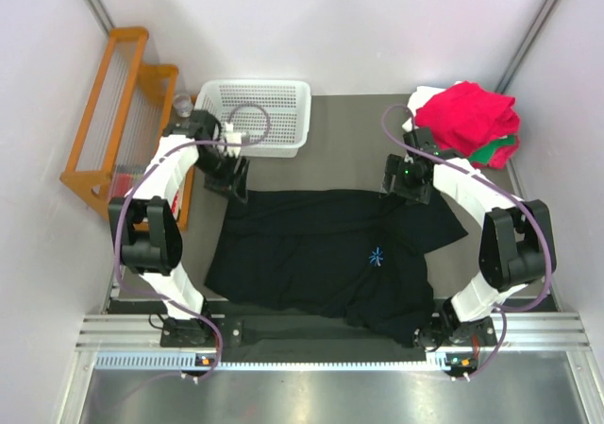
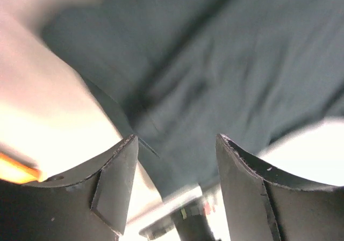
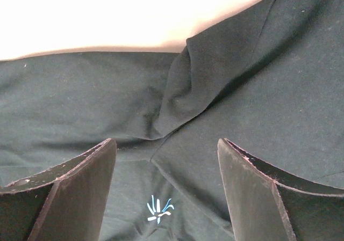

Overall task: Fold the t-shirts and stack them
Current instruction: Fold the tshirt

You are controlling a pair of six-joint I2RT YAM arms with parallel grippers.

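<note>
A large black t-shirt [image 1: 321, 254] with a light-blue starburst mark [image 1: 377, 258] lies spread and wrinkled on the table. My left gripper [image 1: 236, 188] hovers open over the shirt's far-left corner; in the left wrist view the black cloth [image 2: 226, 74] lies under the spread fingers [image 2: 115, 182]. My right gripper [image 1: 408, 190] hovers open over the shirt's far-right part; the right wrist view shows a fold of the cloth [image 3: 188, 90] and the starburst [image 3: 159, 209] between its fingers [image 3: 252, 192]. A crumpled heap of shirts, red [image 1: 467, 114] on top, green [image 1: 495, 150] and white [image 1: 427, 93] beneath, sits at the far right.
A white perforated basket [image 1: 255, 112] stands at the back, just beyond the left gripper. An orange wooden rack [image 1: 118, 112] stands at the far left. White walls close in both sides. A metal rail [image 1: 330, 334] runs along the near edge.
</note>
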